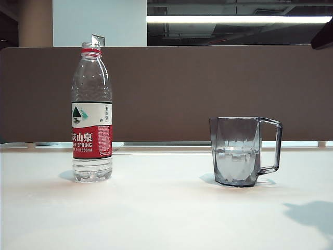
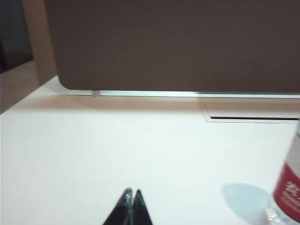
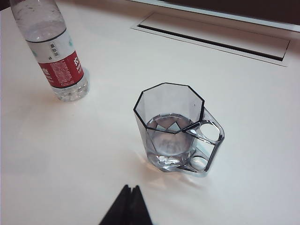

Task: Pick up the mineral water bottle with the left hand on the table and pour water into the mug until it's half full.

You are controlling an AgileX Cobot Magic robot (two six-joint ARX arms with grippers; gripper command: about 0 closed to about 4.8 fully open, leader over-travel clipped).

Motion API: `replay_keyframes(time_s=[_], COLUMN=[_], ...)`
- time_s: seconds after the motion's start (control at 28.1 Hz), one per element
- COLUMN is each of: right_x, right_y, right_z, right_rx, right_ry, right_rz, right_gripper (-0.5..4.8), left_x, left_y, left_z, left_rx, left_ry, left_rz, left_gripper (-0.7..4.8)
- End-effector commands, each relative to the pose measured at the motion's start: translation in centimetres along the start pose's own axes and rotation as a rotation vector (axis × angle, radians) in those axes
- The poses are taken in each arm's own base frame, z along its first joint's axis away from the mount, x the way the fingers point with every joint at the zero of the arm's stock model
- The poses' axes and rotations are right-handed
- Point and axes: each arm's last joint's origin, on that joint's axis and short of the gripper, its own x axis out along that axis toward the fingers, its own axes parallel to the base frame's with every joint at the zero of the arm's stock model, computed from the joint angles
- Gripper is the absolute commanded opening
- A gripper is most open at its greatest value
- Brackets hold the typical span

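Exterior view, stock as it stands: bottle [image 1: 92, 112] upright on the table [image 1: 156, 208], uncapped, well apart from the mug [image 1: 239, 151], which sits to the right with water at roughly mid-height. Neither arm shows in this view except a dark corner at upper right.

Left gripper [image 2: 130, 202]: tips pressed together, nothing held, low over bare table with the bottle [image 2: 287, 187] off to one side at the frame edge.

Right gripper [image 3: 130, 199]: black tips meeting in a point, empty, hanging above and just short of the mug [image 3: 174, 129].

Risks, as judged:
- Pour looks complete (level near half); a lot of further tipping could overfill.
- Bottle is tall, narrow and open-necked; a sideways brush from the left arm would topple it and spill what remains in the base.
- Mug is light plastic; a knock from the right gripper above could slide or tip it.

Materials and shapes:
- Bottle: clear thin plastic, ribbed shoulder, red neck ring, white-and-red label, moulded foot; likely dents under a hard squeeze.
- Mug: smoky-grey transparent, faceted octagonal rim, angular squared handle with round cut-outs.
- Table: white, matte, smooth, with a slotted cable panel [image 3: 213, 35] towards the back.
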Motion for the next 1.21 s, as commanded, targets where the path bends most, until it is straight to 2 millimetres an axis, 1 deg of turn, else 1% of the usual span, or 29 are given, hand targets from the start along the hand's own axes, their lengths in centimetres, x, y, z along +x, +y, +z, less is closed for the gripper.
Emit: replay_keyframes(time_s=[0.04, 1.21], right_x=[-0.13, -0.13], right_y=[0.02, 0.02], right_z=[0.43, 0.43], right_rx=[-0.002, -0.002], right_ry=[-0.030, -0.030], right_rz=[0.001, 0.001], right_gripper=[-0.04, -0.04], left_x=[-0.02, -0.02], left_y=[-0.23, -0.37], left_z=[0.34, 0.32], left_rx=[0.003, -0.023], left_ry=[-0.025, -0.022], left_rz=[-0.018, -0.025], left_gripper=[-0.07, -0.05])
